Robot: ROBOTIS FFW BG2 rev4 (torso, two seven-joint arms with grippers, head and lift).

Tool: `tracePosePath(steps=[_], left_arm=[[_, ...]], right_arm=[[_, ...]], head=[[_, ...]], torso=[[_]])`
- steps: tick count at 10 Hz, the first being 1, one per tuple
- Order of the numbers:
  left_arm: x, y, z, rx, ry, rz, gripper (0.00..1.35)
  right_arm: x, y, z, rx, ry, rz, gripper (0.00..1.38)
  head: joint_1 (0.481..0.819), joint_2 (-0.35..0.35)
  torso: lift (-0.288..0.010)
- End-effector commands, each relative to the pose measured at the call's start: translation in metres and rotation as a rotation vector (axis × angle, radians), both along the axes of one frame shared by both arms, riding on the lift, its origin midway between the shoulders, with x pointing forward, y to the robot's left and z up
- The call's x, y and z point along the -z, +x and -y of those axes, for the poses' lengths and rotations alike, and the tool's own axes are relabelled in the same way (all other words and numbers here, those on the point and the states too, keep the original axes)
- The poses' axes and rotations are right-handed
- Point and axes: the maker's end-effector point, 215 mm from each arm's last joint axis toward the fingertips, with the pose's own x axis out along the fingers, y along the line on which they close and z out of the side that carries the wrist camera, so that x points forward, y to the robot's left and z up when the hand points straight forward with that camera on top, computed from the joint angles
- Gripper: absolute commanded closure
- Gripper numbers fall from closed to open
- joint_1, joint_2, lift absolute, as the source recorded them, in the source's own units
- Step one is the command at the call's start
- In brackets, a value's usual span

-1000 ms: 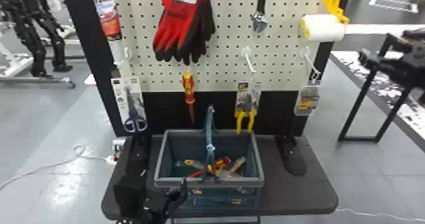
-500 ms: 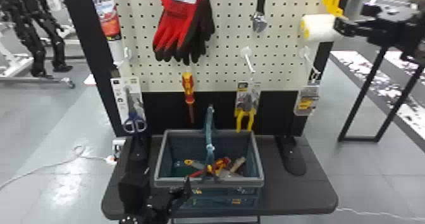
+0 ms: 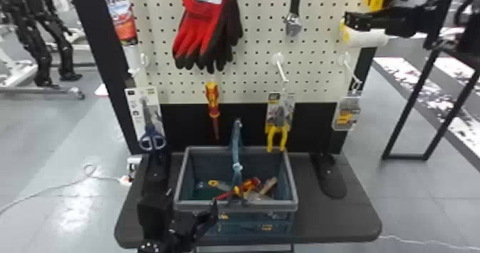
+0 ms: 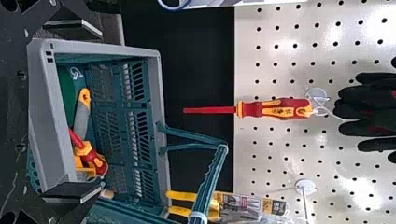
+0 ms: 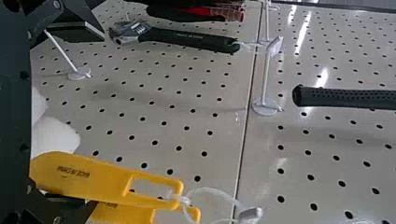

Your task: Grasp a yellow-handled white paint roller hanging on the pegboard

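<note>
Head: paint roller (image 3: 368,38) is hanging upper right on the pegboard (image 3: 314,66), right gripper (image 3: 351,21) alongside. Left wrist: left gripper (image 4: 81,112) is idling wide. Right wrist: right gripper is gaping around the light, probably soft sleeve (image 5: 51,135); grasp the stiff handle (image 5: 107,179).

Two paint rollers (image 3: 365,40), one wrench (image 3: 293,19), one basket (image 3: 250,206), one hanging screwdriver (image 3: 212,100), one scissors (image 3: 151,138).
</note>
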Motion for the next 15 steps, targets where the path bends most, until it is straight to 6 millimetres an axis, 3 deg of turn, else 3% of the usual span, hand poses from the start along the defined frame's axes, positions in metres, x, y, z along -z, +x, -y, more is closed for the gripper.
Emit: tracePosePath(steps=[1, 2, 3, 5, 7, 10, 15], left_arm=[[0.001, 0.000, 0.000, 0.000, 0.001, -0.002, 0.15], [0.001, -0.001, 0.001, 0.002, 0.001, -0.002, 0.15], [0.000, 0.000, 0.000, 0.002, 0.000, 0.000, 0.15], [0.000, 0.000, 0.002, 0.007, 0.001, 0.000, 0.15], [0.000, 0.000, 0.003, 0.008, 0.001, -0.002, 0.15], [0.000, 0.001, 0.006, 0.011, 0.002, -0.002, 0.15], [-0.001, 0.002, 0.007, 0.012, -0.001, -0.001, 0.15]], right_arm=[[-0.010, 0.001, 0.006, 0.016, -0.026, 0.020, 0.30], [-0.013, 0.003, 0.009, 0.028, -0.015, 0.027, 0.97], [-0.010, 0.004, 0.011, 0.032, -0.004, 0.013, 1.22], [-0.011, 0.005, 0.021, 0.020, 0.021, -0.003, 1.30], [-0.019, -0.001, 0.028, -0.069, 0.096, -0.046, 1.29], [-0.016, -0.012, 0.012, -0.193, 0.142, -0.093, 1.29], [-0.017, -0.014, 0.005, -0.217, 0.140, -0.090, 1.29]], head=[[0.549, 0.000], [0.549, 0.000], [0.549, 0.000], [0.549, 0.000], [0.549, 0.000], [0.549, 0.000], [0.549, 0.000]], torso=[[-0.100], [-0.100], [-0.100], [-0.100], [-0.100], [-0.100], [-0.100]])
